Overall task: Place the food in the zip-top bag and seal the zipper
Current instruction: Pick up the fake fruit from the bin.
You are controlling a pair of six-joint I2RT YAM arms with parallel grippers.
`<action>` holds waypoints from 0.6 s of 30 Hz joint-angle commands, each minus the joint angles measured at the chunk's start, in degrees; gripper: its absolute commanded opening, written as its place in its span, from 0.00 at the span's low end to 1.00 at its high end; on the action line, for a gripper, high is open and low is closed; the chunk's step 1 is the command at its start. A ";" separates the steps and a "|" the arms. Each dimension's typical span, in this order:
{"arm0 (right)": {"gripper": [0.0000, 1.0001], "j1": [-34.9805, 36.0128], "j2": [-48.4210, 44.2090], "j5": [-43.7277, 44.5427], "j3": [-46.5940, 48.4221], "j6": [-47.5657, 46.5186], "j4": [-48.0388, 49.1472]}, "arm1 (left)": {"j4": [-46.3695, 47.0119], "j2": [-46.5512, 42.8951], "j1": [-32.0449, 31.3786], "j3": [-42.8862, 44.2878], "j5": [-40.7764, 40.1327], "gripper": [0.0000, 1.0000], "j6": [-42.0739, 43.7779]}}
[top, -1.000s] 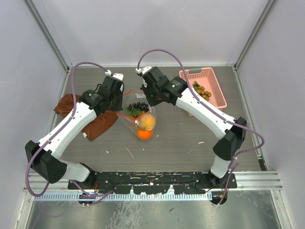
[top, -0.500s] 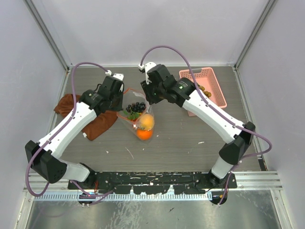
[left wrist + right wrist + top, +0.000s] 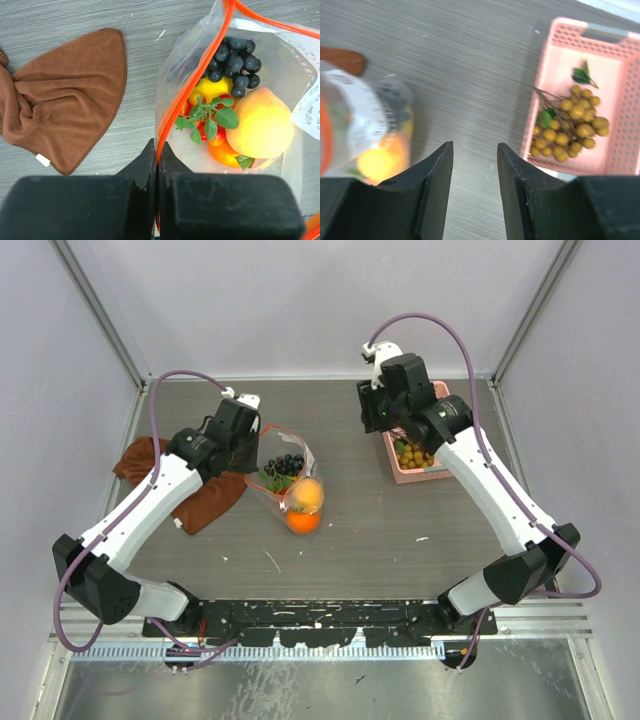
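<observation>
On the grey wood-grain desk (image 3: pixel 380 530) the nearest thing is one zip-top bag (image 3: pixel 285 480). It lies in front of the left arm, with its closed end toward the bases and its mouth pointing away.

Through the clear plastic, the left wrist view shows the food:
- one orange fruit (image 3: pixel 225 152) at the bottom
- one larger peach-yellow fruit (image 3: pixel 260 122) above it
- one yellow fruit (image 3: pixel 210 90)
- a few small red fruits (image 3: pixel 216 136) under a green leafy sprig; how many is not clear
- one bunch of dark grapes (image 3: pixel 235 60) nearest the mouth

One white label (image 3: pixel 307 107) is stuck on the bag. It carries dark print that is too small and tilted to read.

The left claw (image 3: pixel 158 150) is closed, its two fingers pinching the orange-red zipper (image 3: pixel 162 134) at the bag's left mouth edge. The mouth gapes beyond that point, with the strip's two halves apart.

Just to the left of the bag lies one crumpled brown cloth (image 3: pixel 65 105) with a small white tag at its hem. The tag shows no legible writing.

Farther back and to the right, the right claw (image 3: pixel 475 170) hangs above bare desk between the bag and one pink basket (image 3: pixel 620 150). Its two fingers are spread and grip nothing.

In the basket lies one bunch of tan-brown berries (image 3: pixel 570 125) on thin stems. It has two small clusters of green leaves, one at its left side and one at its far end. This bunch is the only food outside the bag.
</observation>
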 commanded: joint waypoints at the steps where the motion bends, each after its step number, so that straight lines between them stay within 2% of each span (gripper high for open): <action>1: 0.46 -5.97 -1.04 1.91 -4.63 -3.03 4.26 | 2.29 -2.18 0.28 1.61 0.49 0.00 -0.33; 7: 0.47 -12.82 0.54 1.18 -11.86 -6.00 11.92 | 2.24 -1.98 0.23 1.61 0.43 0.00 -0.27; 18: 0.54 -14.79 8.70 2.62 -20.11 -7.95 31.49 | 2.14 -1.81 0.28 1.66 0.30 0.00 -0.15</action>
